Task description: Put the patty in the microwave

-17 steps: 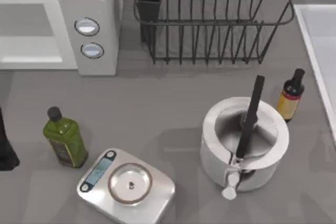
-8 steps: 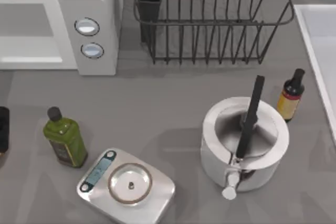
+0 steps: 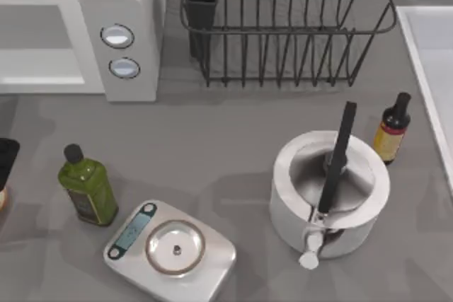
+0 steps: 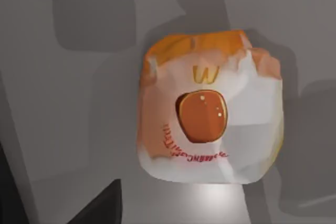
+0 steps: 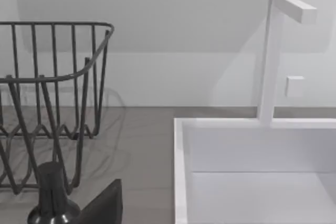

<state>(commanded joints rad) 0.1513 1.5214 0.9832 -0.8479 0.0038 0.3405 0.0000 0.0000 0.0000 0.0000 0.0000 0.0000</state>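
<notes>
The patty [image 4: 210, 108] lies on the grey table [image 3: 226, 139], a rounded orange piece in a pale whitish wrapper. The wrapper carries a gold "W" mark above an orange disc, with a curved line of red lettering below it that cannot be read. In the top view a sliver of the patty [image 3: 2, 198] shows at the far left edge of the frame, lower left, left of the green bottle [image 3: 88, 187].

The left gripper [image 3: 6, 160] appears as a dark shape at the left edge of the top view, just above the patty; whether its fingers are wide or narrow cannot be told. The state of the right gripper cannot be told either.

The microwave [image 3: 78, 26] occupies the upper left of the top view. Its grey cavity is open toward the frame's lower edge, and two round silvery-blue buttons [image 3: 117, 36] sit on its side panel.

The green bottle's label is not legible, and neither is the display on the kitchen scale [image 3: 170, 249].

Bare table lies between the patty and the microwave front. The wire dish rack [image 3: 283, 26] stands at upper centre, the steel pot [image 3: 329, 192] at lower right, the small dark bottle [image 3: 391, 130] beside it, and the white sink [image 5: 252, 171] along the right edge.
</notes>
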